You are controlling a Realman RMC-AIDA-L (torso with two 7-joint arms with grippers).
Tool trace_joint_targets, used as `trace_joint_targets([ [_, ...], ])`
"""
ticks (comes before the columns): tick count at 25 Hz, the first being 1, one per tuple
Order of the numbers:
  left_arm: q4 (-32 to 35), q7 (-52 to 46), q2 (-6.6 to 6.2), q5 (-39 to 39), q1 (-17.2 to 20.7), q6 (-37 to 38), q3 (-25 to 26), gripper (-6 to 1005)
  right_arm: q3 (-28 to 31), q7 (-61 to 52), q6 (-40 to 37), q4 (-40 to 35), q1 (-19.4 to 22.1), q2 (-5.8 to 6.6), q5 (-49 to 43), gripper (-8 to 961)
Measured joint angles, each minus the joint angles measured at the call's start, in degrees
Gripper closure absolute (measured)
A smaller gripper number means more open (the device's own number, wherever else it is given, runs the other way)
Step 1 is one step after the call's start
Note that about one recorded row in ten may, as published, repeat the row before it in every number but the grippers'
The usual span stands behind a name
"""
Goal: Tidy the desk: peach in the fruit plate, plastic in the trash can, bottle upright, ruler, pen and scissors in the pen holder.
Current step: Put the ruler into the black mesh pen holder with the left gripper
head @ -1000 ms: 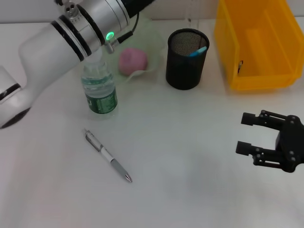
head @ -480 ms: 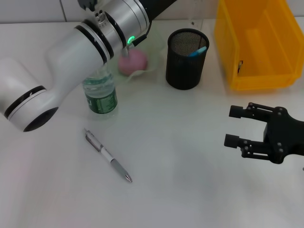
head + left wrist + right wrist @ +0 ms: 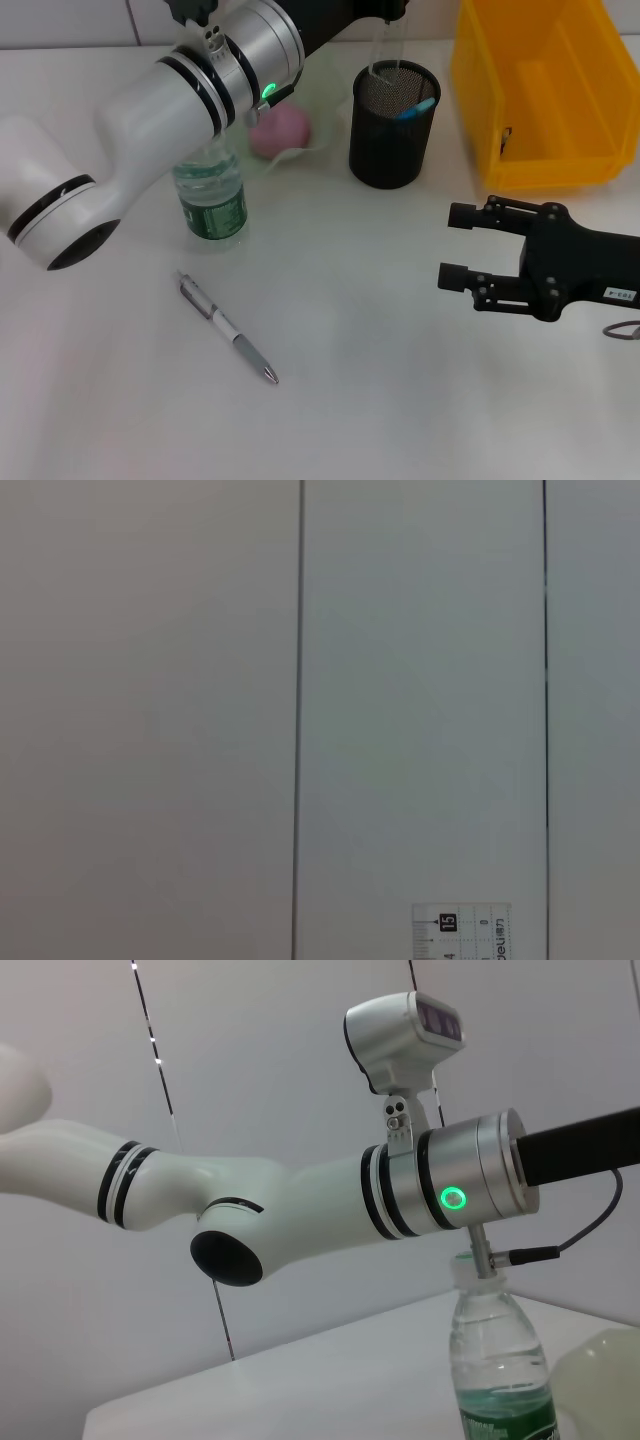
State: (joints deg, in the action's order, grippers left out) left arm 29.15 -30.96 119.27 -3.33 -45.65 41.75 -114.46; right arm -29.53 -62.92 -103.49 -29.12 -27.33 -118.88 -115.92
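Observation:
My left arm reaches across the back of the desk, and its gripper [image 3: 392,8] at the top edge holds a clear ruler [image 3: 379,48] hanging down into the mouth of the black mesh pen holder [image 3: 392,122]. The ruler's end also shows in the left wrist view [image 3: 462,932]. A silver pen [image 3: 225,328] lies on the desk at front left. A water bottle [image 3: 210,195] stands upright; it also shows in the right wrist view [image 3: 498,1360]. A pink peach [image 3: 280,128] sits in the translucent fruit plate [image 3: 322,85]. My right gripper [image 3: 452,247] is open and empty at mid right.
A yellow bin [image 3: 540,90] stands at the back right beside the pen holder. A blue-tipped item [image 3: 418,107] stands inside the holder. My left arm [image 3: 150,110] spans above the bottle and the plate.
My left arm has swung right, bringing the ruler over the pen holder. My right gripper has moved left toward the desk's middle, still open.

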Motion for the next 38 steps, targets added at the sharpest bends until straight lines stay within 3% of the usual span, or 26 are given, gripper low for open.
trace_joint_targets([
  [33, 1.0, 0.0, 0.0, 0.1, 0.1, -0.7, -1.2, 545, -0.4, 0.6, 0.5, 1.2, -1.9, -0.21, 0.3, 200],
  [38, 0.9, 0.0, -0.01, 0.0, 0.9, -0.1, -1.0, 338, -0.4, 0.7, 0.6, 1.5, -1.9, -0.21, 0.3, 199],
])
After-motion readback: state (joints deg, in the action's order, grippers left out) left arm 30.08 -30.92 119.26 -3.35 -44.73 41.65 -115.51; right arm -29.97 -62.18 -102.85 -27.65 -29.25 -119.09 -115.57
